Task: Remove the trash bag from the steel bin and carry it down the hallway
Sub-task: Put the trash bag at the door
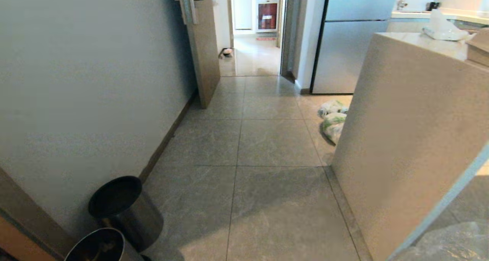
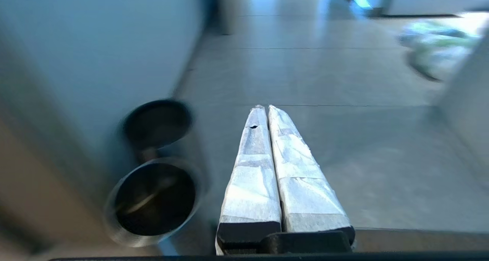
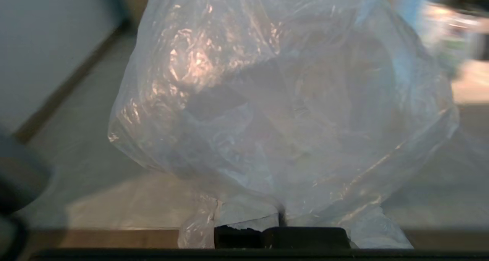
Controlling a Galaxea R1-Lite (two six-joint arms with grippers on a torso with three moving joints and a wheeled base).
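The trash bag, thin, crinkled and translucent, fills the right wrist view and hangs free above the floor. My right gripper is shut on its gathered plastic, which covers most of the fingers. A corner of the bag shows at the head view's bottom right. The steel bin stands open by the left wall, with its black-rimmed top section beside it on the floor. Both also show in the left wrist view, the bin and the section. My left gripper is shut and holds nothing. The hallway of grey tiles runs ahead.
A tall beige counter lines the right side. Two filled bags lie on the floor at its far corner. A steel fridge stands beyond, and an open wooden door juts from the left wall before a farther doorway.
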